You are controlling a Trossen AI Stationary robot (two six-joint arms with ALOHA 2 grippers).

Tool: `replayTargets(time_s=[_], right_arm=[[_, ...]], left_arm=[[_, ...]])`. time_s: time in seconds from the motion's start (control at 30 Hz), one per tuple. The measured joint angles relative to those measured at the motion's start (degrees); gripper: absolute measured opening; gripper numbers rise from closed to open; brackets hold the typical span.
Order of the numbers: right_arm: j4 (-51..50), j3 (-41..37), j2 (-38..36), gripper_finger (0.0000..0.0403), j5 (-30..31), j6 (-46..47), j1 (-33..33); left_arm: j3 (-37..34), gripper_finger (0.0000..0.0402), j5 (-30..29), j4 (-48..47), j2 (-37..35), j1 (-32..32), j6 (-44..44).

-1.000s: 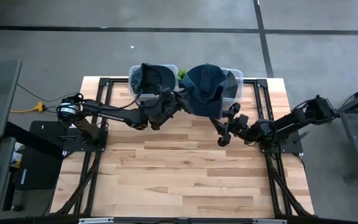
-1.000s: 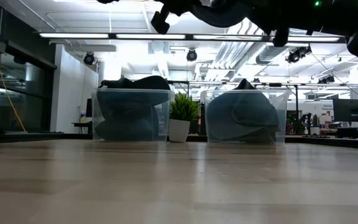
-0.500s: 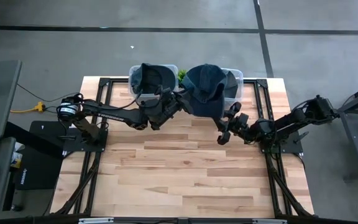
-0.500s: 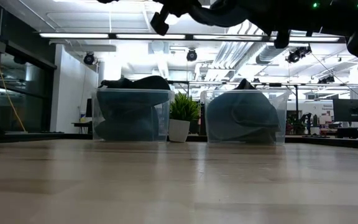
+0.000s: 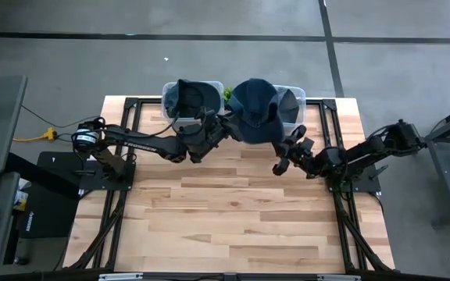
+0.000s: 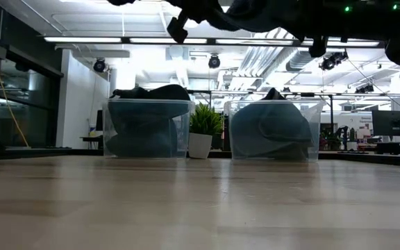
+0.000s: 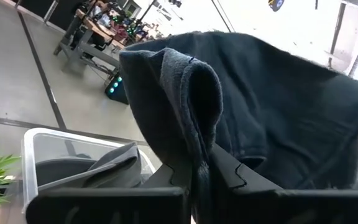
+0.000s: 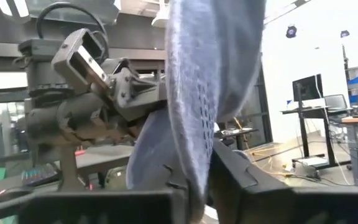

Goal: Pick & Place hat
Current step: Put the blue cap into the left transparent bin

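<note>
A dark blue hat (image 5: 255,117) hangs high above the table's far middle, between my two grippers. In the low view it shows only at the top edge (image 6: 255,10). My left gripper (image 5: 229,128) is at the hat's left side and is shut on it. My right gripper (image 5: 285,150) is at the hat's near right side, shut on its cloth. The hat covers part of the right clear bin (image 5: 294,103). My left gripper pinches a folded edge of the hat (image 7: 196,146) between its two fingers, more than one layer thick. The fingers come roughly level from the table's left. The hat is lifted clear of the table and spreads away beyond the fingers. My right gripper pinches the hat's cloth at its edge (image 8: 191,152) between its two fingers. It comes from the table's right, slanting toward the far edge. Whether it has one layer or several I cannot tell. The hat is clear of the table and rises past the fingers.
Two clear bins stand at the far edge, left (image 6: 146,128) and right (image 6: 275,130), each holding dark hats. A small potted plant (image 6: 201,129) stands between them. The wooden tabletop (image 5: 233,211) nearer the front is bare.
My right gripper has moved a little toward the far edge, up to the hat, and its fingers have shut on the hat's cloth. The hat has shifted slightly toward the far edge, staying lifted in my left gripper.
</note>
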Motion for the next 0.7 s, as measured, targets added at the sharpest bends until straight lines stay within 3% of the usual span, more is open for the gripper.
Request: replayTargets(time_s=[0.13,0.4,0.47,0.7], right_arm=[[0.3,0.0,-0.1,0.0008,0.3,-0.3,0.0],[-0.3,0.0,-0.1,0.0006,0.9,-0.3,0.0],[-1.4,0.2,0.0,0.0005,-1.6,-0.2,0.1],[-2.0,0.1,0.1,0.0005,-1.2,0.0,0.2]], left_arm=[[0.0,0.0010,-0.2,-0.1,0.0,0.0,0.1],[0.0,0.0028,0.4,-1.2,0.0,0.0,0.1],[0.0,0.0040,3.1,-2.3,0.3,-0.1,0.0],[0.1,0.0043,5.0,-4.0,0.3,-0.1,-0.1]])
